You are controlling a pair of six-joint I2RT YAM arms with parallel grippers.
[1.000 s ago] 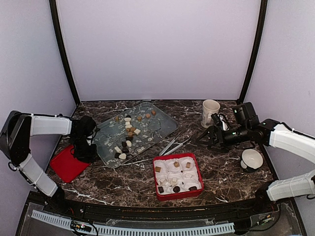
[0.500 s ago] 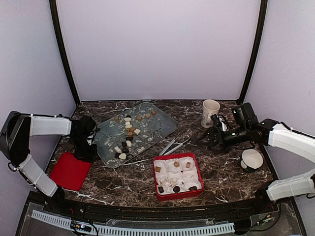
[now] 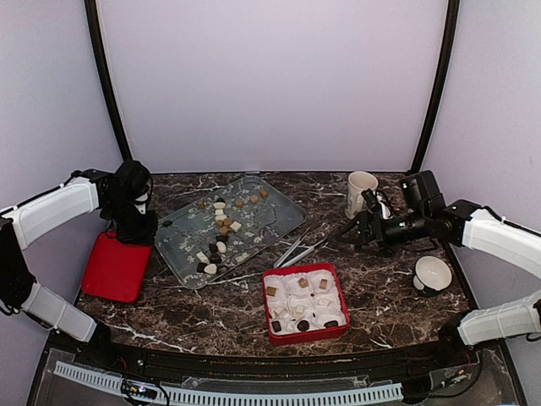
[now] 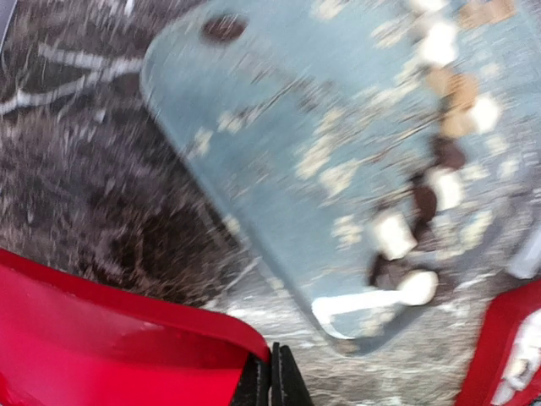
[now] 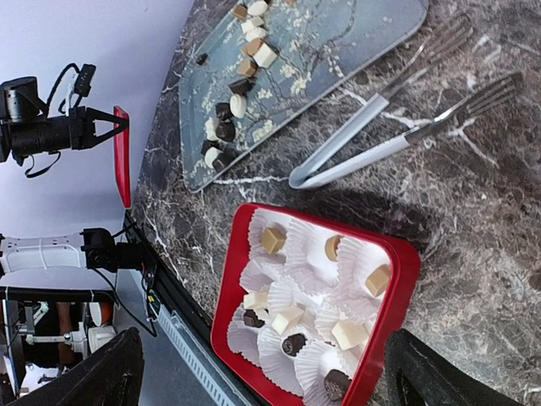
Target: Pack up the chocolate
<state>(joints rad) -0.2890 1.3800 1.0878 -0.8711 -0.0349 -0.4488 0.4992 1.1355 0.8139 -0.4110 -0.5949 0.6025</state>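
Loose chocolate (image 3: pixel 220 227) in dark, tan and cream pieces lies on a glass tray (image 3: pixel 283 211); it also shows in the left wrist view (image 4: pixel 423 194) and in the right wrist view (image 5: pixel 241 85). More chocolate (image 5: pixel 272 240) sits in white paper cups in the red box (image 3: pixel 336 286). My left gripper (image 3: pixel 135 227) is shut on the edge of the red lid (image 3: pixel 112 269), which hangs tilted at the left; its jaws pinch the lid's rim (image 4: pixel 101 338). My right gripper (image 3: pixel 353 233) is open and empty, right of the tongs and above the box (image 5: pixel 225 288).
Metal tongs (image 3: pixel 304 249) lie between tray and box. A cream mug (image 3: pixel 361 193) stands at the back right. A white bowl (image 3: pixel 433 272) sits at the right edge. The box's corner shows in the left wrist view (image 4: pixel 499 338).
My left gripper has risen and moved back with the red lid, lifting one edge so the lid tilts. My right gripper has barely moved.
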